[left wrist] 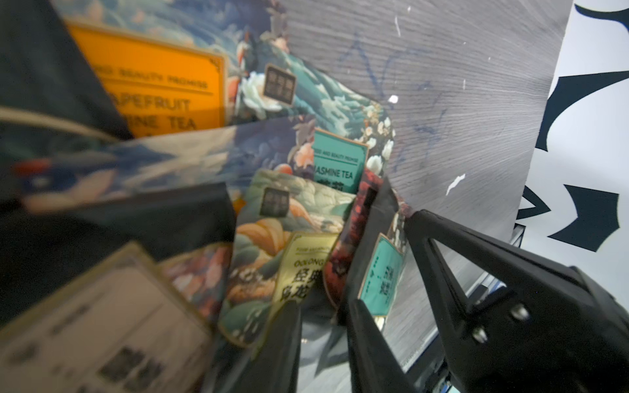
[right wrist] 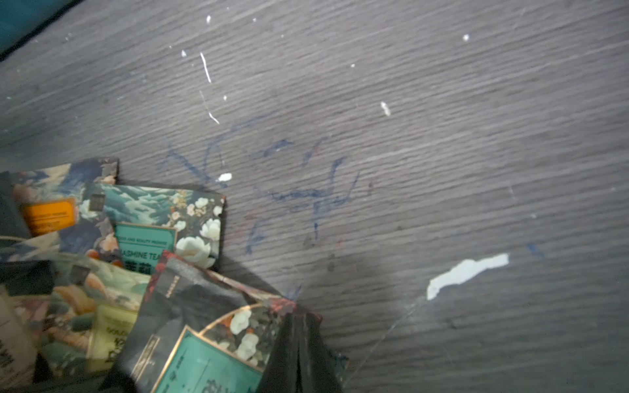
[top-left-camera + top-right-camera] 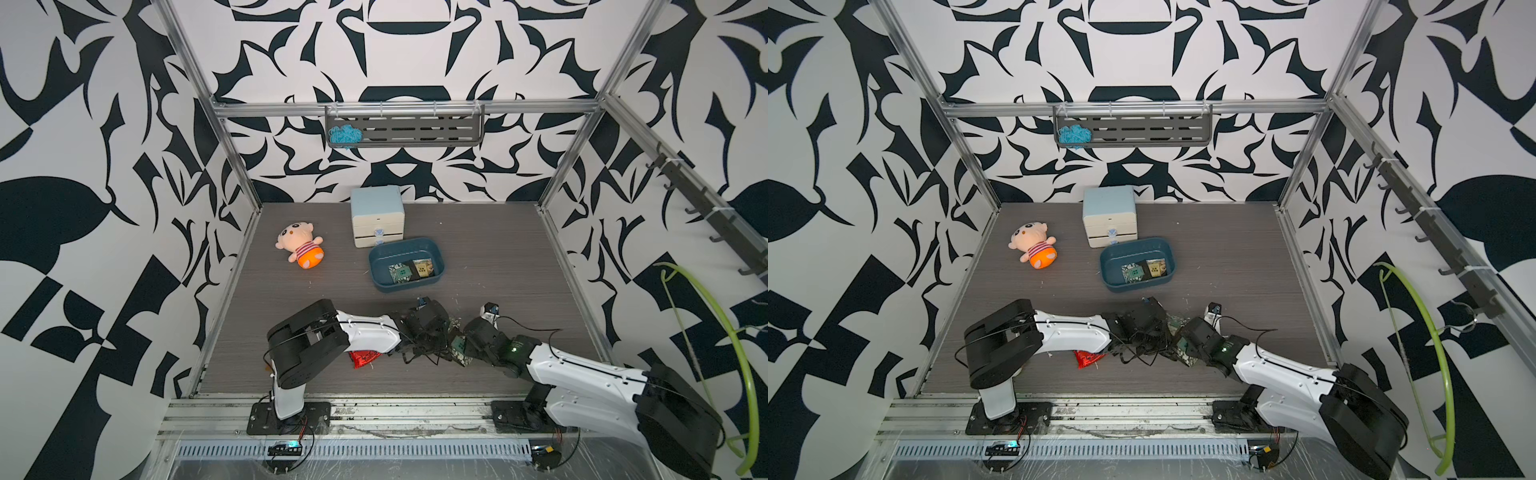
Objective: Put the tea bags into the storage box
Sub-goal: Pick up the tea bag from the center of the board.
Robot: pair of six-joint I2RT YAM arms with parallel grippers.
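You have 2 tea bags point(image 3: 400, 273) lying in the box point(image 3: 399, 251), so I judge the job barely begun. The rest sit well apart from it, nearer you on the desk point(image 3: 498, 257). There is a pile point(image 2: 146, 217) of at least 5 patterned ones where the 2 arms meet, and a red bag point(image 3: 365, 358) partly under the left arm.

Your right fingers point(image 2: 296, 357) are pressed together on the corner of a teal-label bag point(image 2: 204, 367), which tilts up off the pile. That one looks like the next to carry over.

Your left fingers point(image 1: 282, 343) stand a little apart over the pile, with nothing seen between them.
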